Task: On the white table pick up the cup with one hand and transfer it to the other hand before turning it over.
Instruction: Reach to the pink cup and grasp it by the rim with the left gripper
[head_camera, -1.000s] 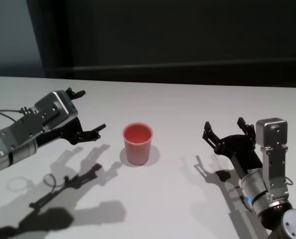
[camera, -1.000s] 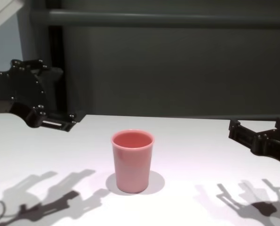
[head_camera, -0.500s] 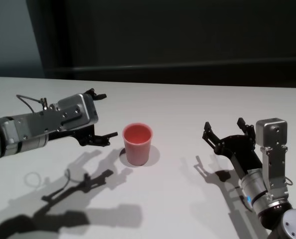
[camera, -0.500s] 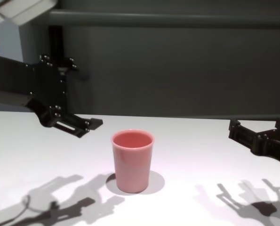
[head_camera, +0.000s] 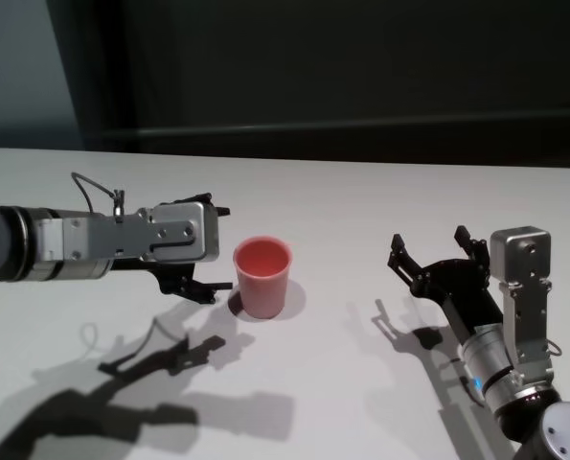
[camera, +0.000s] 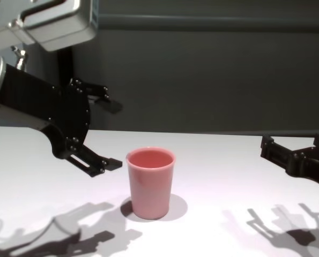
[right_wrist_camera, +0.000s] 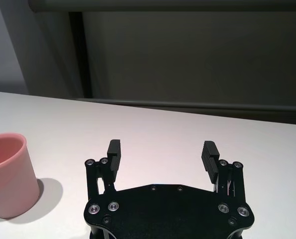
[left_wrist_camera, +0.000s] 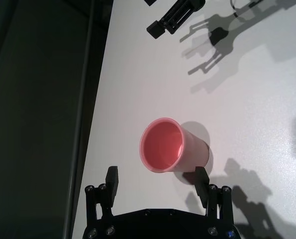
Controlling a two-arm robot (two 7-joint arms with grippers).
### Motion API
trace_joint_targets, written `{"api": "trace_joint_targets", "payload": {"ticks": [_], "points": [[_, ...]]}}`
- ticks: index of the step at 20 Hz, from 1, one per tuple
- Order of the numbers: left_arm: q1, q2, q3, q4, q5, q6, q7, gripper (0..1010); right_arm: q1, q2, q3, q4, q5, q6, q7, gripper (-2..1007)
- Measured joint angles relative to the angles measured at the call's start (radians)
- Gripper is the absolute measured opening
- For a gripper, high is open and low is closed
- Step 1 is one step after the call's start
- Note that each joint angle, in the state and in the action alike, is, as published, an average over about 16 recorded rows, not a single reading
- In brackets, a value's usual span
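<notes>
Counter (head_camera: 361,201), two grippers and cup before grasp.
Left gripper (head_camera: 219,251), fingers spread wide, sits just beside the upright cup (head_camera: 262,277) at mid-counter; right gripper (head_camera: 430,251), fingers wide, rests well apart.

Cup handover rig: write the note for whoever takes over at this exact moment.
Left end effector: open, beside the cup, fingers not yet touching it.
Right end effector: open, parked to the cup's right, well apart from it.
The cup stands upright, mouth up, on the white table.
Done: the left arm's approach only.
Left: close in and grasp, lift, hand the cup to the right end effector, then turn it over.
</notes>
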Motion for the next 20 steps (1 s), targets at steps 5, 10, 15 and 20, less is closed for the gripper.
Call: {"api": "trace_joint_targets", "payload": {"ticks": [5,10,15,20], "points": [[-0.073,-0.005,0.061,0.026,0.030,-0.003,-0.064,1001,0.000,0.000,0.000,0.000,0.000,0.000,0.000,1001],[-0.139,-0.018,0.113,0.056,0.055,-0.011,-0.115,1001,0.000,0.000,0.000,0.000,0.000,0.000,0.000,1001],[-0.194,-0.033,0.158,0.089,0.072,-0.024,-0.158,1001,0.000,0.000,0.000,0.000,0.000,0.000,0.000,1001],[-0.241,-0.049,0.200,0.121,0.085,-0.040,-0.198,1001,0.000,0.000,0.000,0.000,0.000,0.000,0.000,1001]]}}
